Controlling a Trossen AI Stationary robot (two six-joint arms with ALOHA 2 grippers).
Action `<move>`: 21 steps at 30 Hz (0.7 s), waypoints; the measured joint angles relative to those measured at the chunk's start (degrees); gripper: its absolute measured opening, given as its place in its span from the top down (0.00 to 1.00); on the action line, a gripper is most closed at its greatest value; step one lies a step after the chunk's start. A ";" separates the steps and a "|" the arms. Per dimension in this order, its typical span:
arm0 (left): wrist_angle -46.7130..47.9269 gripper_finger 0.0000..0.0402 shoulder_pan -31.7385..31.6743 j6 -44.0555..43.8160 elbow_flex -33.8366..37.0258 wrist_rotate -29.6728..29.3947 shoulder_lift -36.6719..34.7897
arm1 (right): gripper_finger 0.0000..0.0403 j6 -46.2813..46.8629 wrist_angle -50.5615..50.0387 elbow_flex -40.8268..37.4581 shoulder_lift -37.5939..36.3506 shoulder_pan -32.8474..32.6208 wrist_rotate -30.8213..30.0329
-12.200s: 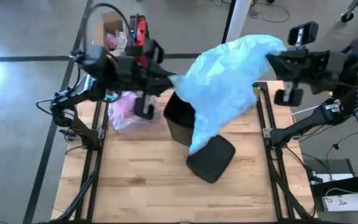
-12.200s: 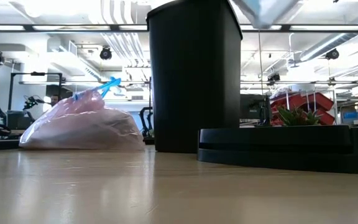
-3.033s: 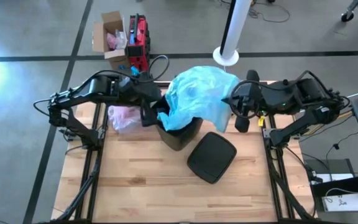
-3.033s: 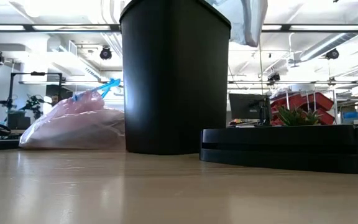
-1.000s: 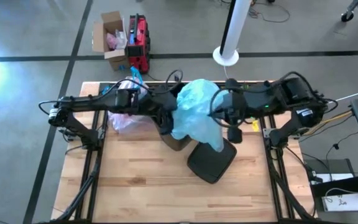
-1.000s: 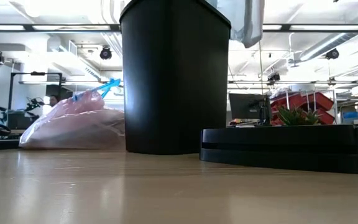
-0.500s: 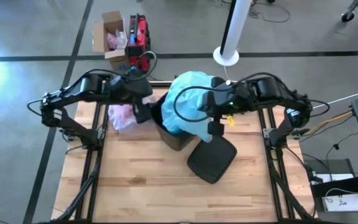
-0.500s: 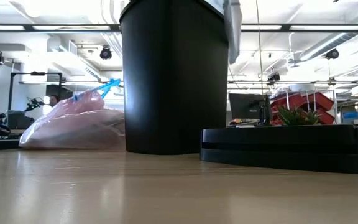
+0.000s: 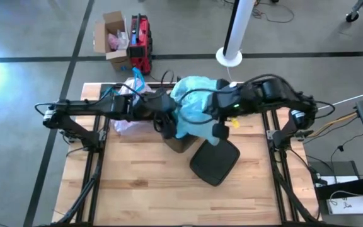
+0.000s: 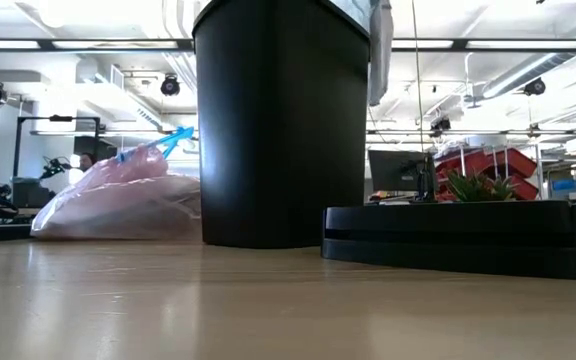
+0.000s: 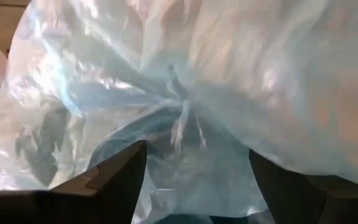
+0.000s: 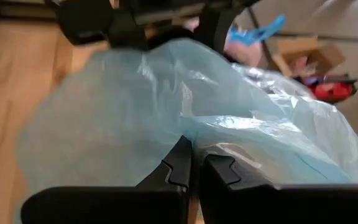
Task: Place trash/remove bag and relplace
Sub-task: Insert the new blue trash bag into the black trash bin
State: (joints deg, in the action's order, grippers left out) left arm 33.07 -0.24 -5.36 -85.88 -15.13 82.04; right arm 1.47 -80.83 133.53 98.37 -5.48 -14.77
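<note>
Light blue bag (image 9: 193, 113) is draped over the black bin (image 10: 280, 120) near the table's (image 9: 144, 189) far edge. Right gripper (image 12: 192, 163) pinches its plastic with fingers closed; left gripper (image 11: 197, 180) stands wide open against it. Pink bag (image 10: 123, 205) lies beside the bin, toward the far left corner.

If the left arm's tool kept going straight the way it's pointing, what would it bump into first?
Probably the light blue bag. It fills the view just ahead of the left tool, whose fingers stand apart around its crinkled folds. How close it is can't be judged exactly.
</note>
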 joint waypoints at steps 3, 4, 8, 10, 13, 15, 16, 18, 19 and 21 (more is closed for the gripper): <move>5.05 0.33 0.08 0.27 -0.05 -0.05 0.02 | 1.00 -0.06 -0.71 -0.06 1.09 0.00 0.27; 6.87 0.33 0.08 0.30 -0.47 -0.05 -0.02 | 1.00 -0.10 -0.69 -0.06 1.09 0.00 0.27; 13.68 0.33 0.12 1.39 -4.12 -1.62 -0.91 | 1.00 -2.21 1.56 -0.29 1.21 0.00 0.24; 15.84 0.33 0.10 1.87 -6.98 -2.16 -1.59 | 1.00 -2.87 2.66 -0.42 1.69 0.01 0.20; 17.75 0.33 -0.02 2.12 -10.74 -2.93 -2.40 | 1.00 -3.01 3.11 -0.50 2.05 0.00 -0.10; 17.07 0.33 -0.15 3.08 -11.82 -6.09 -2.67 | 1.00 -3.01 3.34 -0.51 2.03 0.00 -0.25; 16.55 0.33 -0.19 3.73 -11.90 -7.97 -2.69 | 1.00 -3.00 3.57 -0.49 1.79 -0.03 -0.24; 15.28 0.33 -0.66 4.31 -11.16 -10.06 -2.52 | 1.00 -3.00 4.34 -0.13 1.59 -0.26 -0.25; 13.92 0.33 -0.95 4.30 -10.21 -10.26 -2.06 | 1.00 -3.01 5.24 0.37 1.50 -0.46 -0.27; 10.98 0.33 -1.10 3.03 -7.78 -10.36 -1.08 | 1.00 -3.09 7.29 1.27 1.15 -0.66 -0.25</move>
State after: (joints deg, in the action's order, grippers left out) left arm 44.05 -1.34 -2.33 -93.66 -25.49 80.97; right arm -1.62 -73.54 134.80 99.52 -6.13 -15.03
